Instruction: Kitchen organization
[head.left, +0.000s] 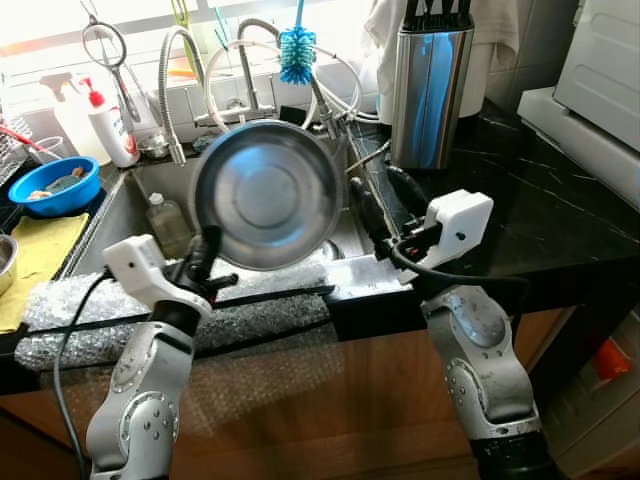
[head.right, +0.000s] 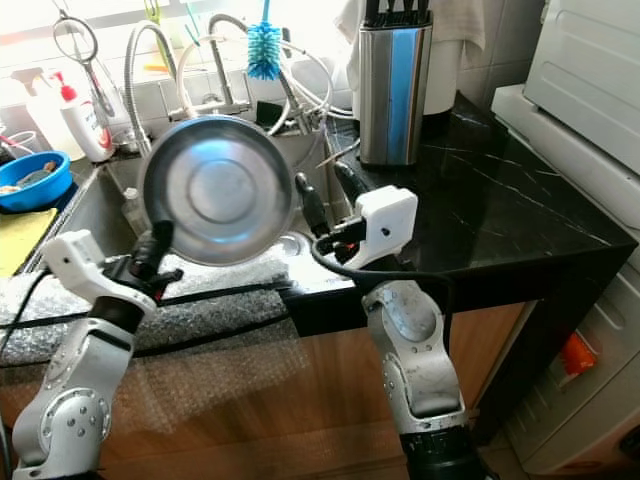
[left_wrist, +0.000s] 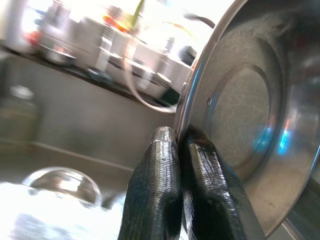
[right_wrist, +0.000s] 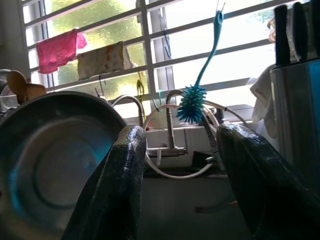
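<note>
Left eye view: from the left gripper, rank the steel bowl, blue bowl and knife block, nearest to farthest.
1. Steel bowl: its rim is pinched in the left gripper, held upright over the sink.
2. Blue bowl: on the counter to the robot's left, beside the sink.
3. Knife block: far side, on the black counter to the right, behind the open right gripper.

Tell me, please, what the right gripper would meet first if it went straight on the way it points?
Probably the faucet behind the sink: the open right gripper frames it and the blue brush, though depth is unclear.
</note>
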